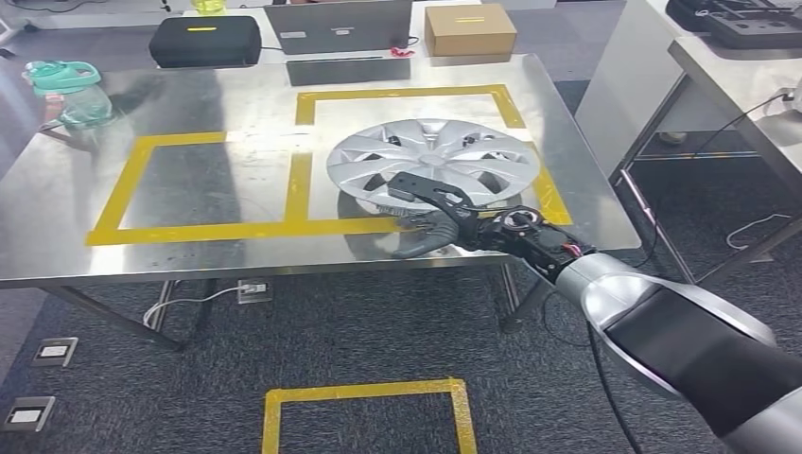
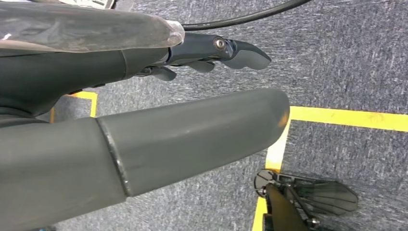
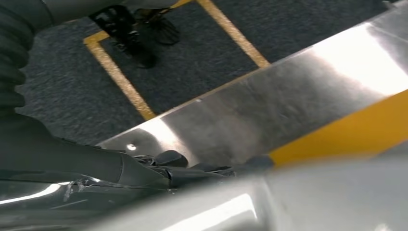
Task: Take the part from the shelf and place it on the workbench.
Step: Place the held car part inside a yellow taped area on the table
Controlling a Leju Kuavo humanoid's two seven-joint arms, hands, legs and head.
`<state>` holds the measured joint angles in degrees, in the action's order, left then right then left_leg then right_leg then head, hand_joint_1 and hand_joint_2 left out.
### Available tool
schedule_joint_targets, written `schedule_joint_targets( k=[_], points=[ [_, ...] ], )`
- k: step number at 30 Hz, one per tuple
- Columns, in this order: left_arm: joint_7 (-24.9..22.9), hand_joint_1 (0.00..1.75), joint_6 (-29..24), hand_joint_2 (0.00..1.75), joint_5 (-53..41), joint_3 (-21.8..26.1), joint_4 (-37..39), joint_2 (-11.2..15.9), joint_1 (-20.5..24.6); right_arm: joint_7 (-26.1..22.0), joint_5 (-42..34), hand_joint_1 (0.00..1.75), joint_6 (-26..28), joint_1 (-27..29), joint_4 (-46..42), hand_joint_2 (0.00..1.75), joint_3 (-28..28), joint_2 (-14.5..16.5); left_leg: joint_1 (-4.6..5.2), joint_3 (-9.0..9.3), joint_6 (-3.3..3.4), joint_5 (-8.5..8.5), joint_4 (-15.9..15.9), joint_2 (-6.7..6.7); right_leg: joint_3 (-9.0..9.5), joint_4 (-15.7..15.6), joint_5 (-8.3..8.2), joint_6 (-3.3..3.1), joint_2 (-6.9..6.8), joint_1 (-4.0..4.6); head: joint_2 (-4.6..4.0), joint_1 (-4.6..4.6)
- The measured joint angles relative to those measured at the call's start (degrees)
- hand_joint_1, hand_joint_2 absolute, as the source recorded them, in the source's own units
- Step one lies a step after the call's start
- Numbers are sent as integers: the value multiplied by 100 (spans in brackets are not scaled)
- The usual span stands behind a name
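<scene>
The part is a silver wheel cover [image 1: 433,168], and it is over the steel surface [image 1: 236,255], inside the yellow tape square [image 1: 305,106], with its near rim held up and lapping over the tape line closest to the robot. The right robot hand [image 1: 433,210] is at that near rim: the darker fingers reach beneath its edge, though whether it grips the cover, and how firmly, cannot be told. The left robot hand [image 2: 211,53] hangs over the carpet with fingers loosely spread and holds nothing.

The placement looks nearly finished; the risk is in the release. Fingers under the rim may catch in the spoke openings, and a pull back toward the robot would drag the cover off the tape square, perhaps toward the surface's near edge, which is close to the rim. The cover is light and the steel is smooth, so it would likely slide readily. Lowering the fingers clear before retreating seems the safer course.
</scene>
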<state>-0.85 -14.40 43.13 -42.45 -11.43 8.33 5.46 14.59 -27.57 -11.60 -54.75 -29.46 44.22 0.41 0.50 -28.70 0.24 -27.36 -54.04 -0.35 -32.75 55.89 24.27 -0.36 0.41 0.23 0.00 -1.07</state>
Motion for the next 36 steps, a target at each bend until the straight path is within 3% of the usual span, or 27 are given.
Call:
schedule_joint_targets(
  k=[11, 15, 17, 23, 33, 36],
  points=[
    [-7, 0, -1, 0, 42, -104, 0, -2, 21, 153, -155, 0, -50, -66, -210, 175, 352, -157, 0, 2, 0, 1, 0, 1, 2, 0, -1, 1, 1, -1, 0, -1],
    [16, 0, -5, 0, 123, -109, 0, -2, 21, -22, -262, 0, 17, -70, -337, 175, 490, -198, 0, 2, 0, 1, 0, 0, 2, 0, -1, 1, 1, -1, 0, -2],
    [60, 0, -9, 0, 175, -109, 0, -2, 13, -413, -278, 0, 219, -70, -421, 175, 538, -216, 1, 2, 0, 1, 0, 0, 2, 0, -1, 1, 1, -1, 0, -3],
    [171, 0, -35, 0, 300, -109, 0, -6, -21, -2454, -396, 0, 889, -33, -744, 175, 455, -262, 1, 3, 0, 1, 0, 1, 2, 0, -1, 2, 2, -2, 0, -4],
    [190, 0, -52, 0, 324, -109, 0, -15, -27, -3681, -700, 0, 938, 264, -1186, 175, -13, -317, 2, 3, 0, 1, 0, 1, 3, 0, -1, 2, 1, -2, 0, -4],
    [196, 0, -54, 0, 340, -109, 0, -16, -27, -3784, -752, 0, 964, 343, -1277, 44, -176, -317, 2, 3, 0, 1, 0, 1, 3, 0, -1, 2, 2, -3, 0, -4]
  ],
)
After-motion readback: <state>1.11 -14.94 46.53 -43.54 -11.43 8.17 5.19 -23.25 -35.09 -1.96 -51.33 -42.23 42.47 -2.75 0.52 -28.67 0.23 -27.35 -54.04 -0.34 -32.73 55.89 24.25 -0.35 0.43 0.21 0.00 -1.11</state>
